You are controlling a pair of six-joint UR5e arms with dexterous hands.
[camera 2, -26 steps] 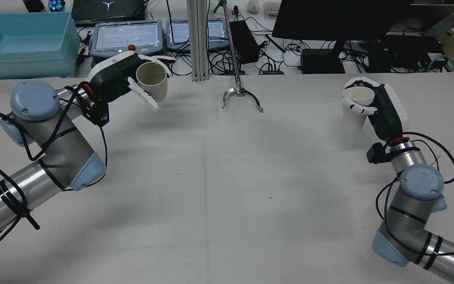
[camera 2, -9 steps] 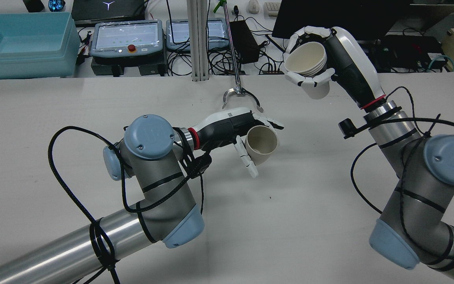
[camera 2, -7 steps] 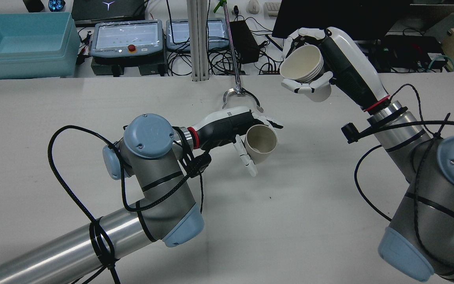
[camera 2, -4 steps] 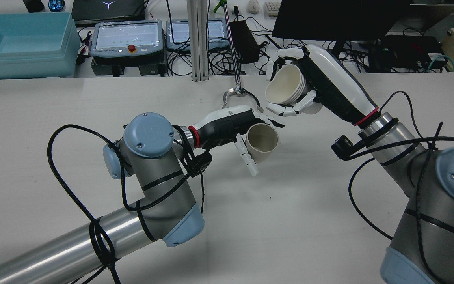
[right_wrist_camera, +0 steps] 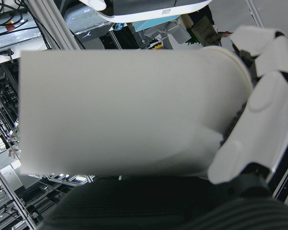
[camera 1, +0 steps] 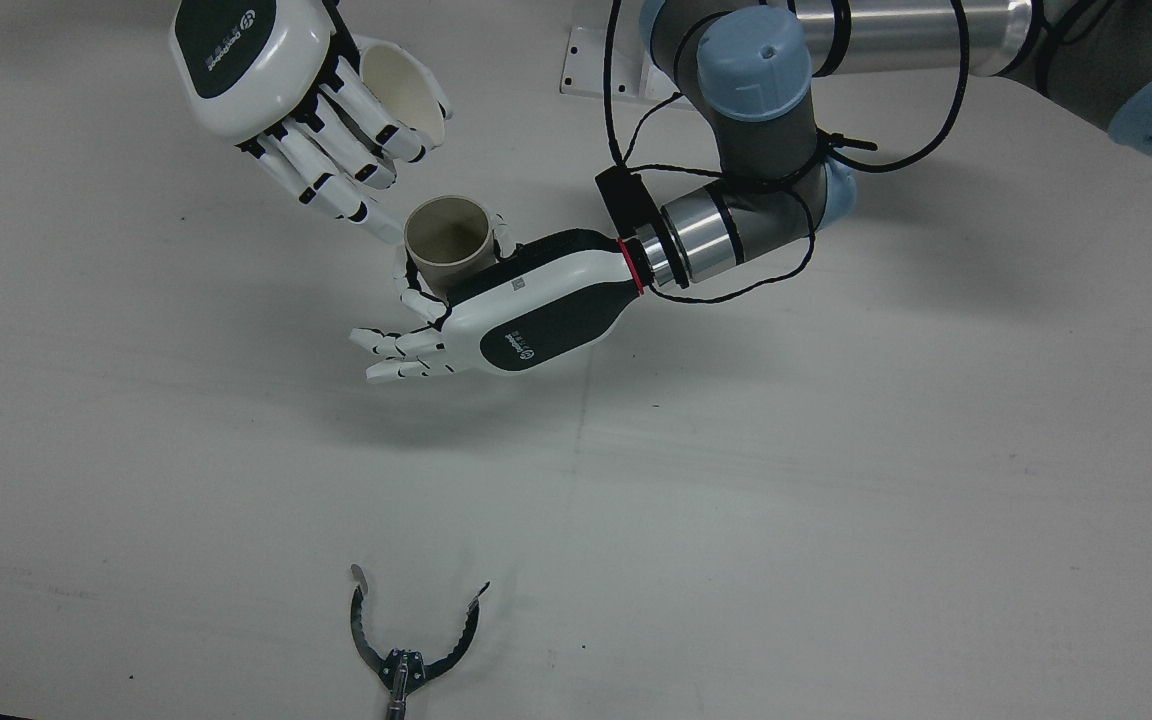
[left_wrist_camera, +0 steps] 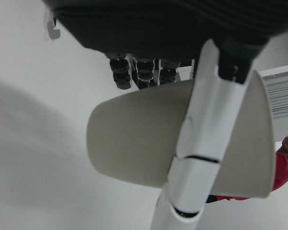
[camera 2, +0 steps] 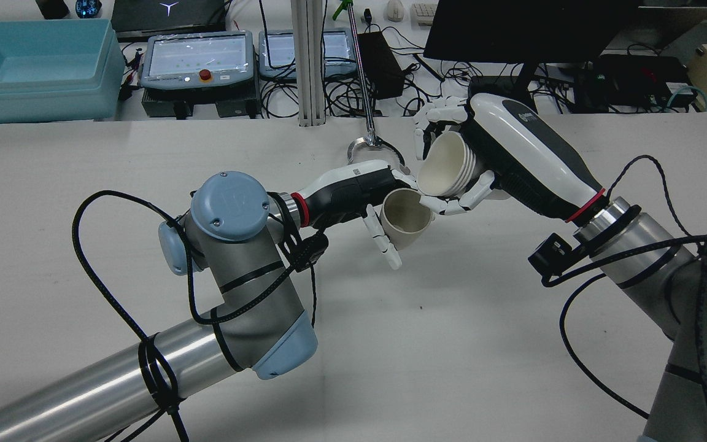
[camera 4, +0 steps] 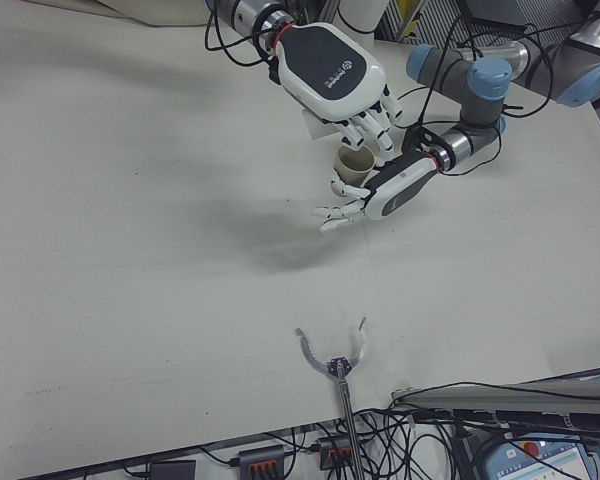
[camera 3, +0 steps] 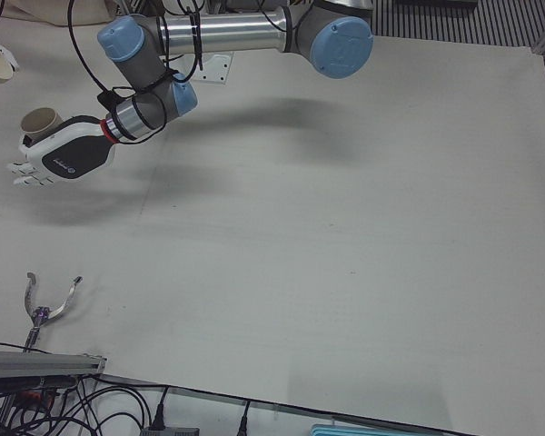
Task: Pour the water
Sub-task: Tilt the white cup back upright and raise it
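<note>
Front view: the left hand [camera 1: 511, 315] grips a tan cup [camera 1: 448, 237] upright, mouth up, above the desk [camera 1: 836, 480]. The right hand [camera 1: 281, 95] holds a stack of white cups [camera 1: 401, 85] tipped toward it.

Rear view: the white stack's [camera 2: 445, 169] rim sits just over the tan cup's [camera 2: 405, 212] mouth, near the desk's middle. No water shows. Metal tongs [camera 2: 375, 147] lie beyond.

Left hand view: fingers [left_wrist_camera: 206, 158] wrap the tan cup [left_wrist_camera: 144, 143].

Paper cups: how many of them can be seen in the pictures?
More than 2: a beige paper cup upright in the left hand, and a stack of white paper cups tilted above it in the right hand. Its layered rim suggests nested cups.
</note>
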